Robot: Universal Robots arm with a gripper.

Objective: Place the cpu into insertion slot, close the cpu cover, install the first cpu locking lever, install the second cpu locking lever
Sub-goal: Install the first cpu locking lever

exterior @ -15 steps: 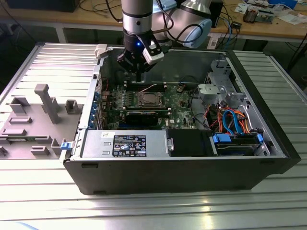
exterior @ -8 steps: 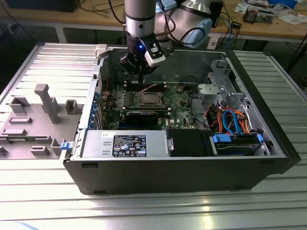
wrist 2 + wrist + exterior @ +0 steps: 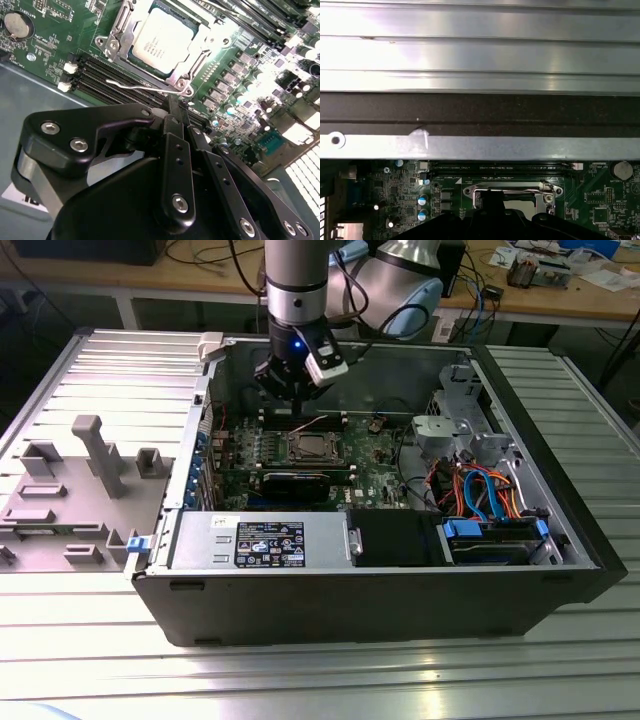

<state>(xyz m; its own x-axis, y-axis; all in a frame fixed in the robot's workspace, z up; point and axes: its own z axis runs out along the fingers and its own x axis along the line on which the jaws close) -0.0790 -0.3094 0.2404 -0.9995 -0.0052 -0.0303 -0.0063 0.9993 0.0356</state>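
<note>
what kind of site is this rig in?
Likely a robotics or electronics lab bench, not a factory line: an open PC case sits on a ribbed metal table, with a cable-strewn workbench behind and grey fixtures alongside.

Little print can be made out. In the exterior view a black label (image 3: pixel 270 543) with white and blue marks sits on the silver power supply (image 3: pixel 260 540), beside a small white sticker (image 3: pixel 226 525); neither is legible. In the second wrist view the cpu (image 3: pixel 162 40) carries faint grey lines of print, too small to read.
</note>
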